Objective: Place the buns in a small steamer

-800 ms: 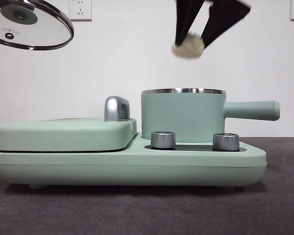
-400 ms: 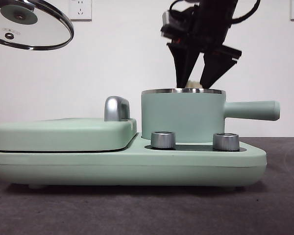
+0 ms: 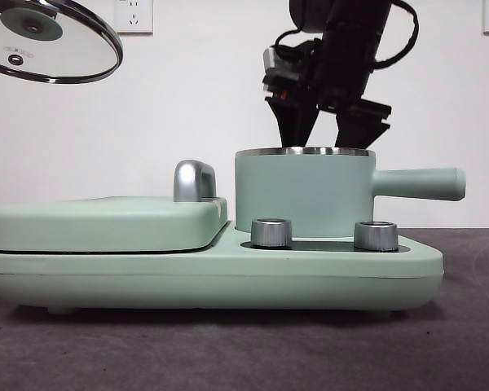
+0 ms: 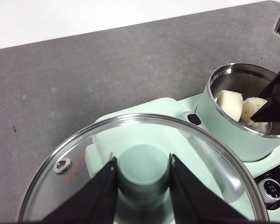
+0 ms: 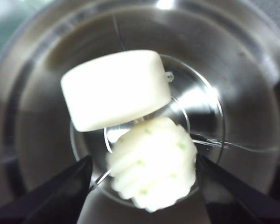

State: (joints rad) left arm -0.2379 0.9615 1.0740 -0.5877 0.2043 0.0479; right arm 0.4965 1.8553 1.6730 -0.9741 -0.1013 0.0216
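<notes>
A dark grey, slightly textured table top point(image 3: 473, 326) is seen across the lower part of the front view, ending at a white wall behind. On it, a mint-green cooking base point(image 3: 212, 281) is set, filling most of the frame's width from the left edge to the right of centre; a shadow is cast beneath it, and a small foot is visible under its lower left. In the left wrist view the same grey surface point(image 4: 84, 79) is shown filling the upper and left parts of the frame, with the base point(image 4: 196, 105) at the lower right.
</notes>
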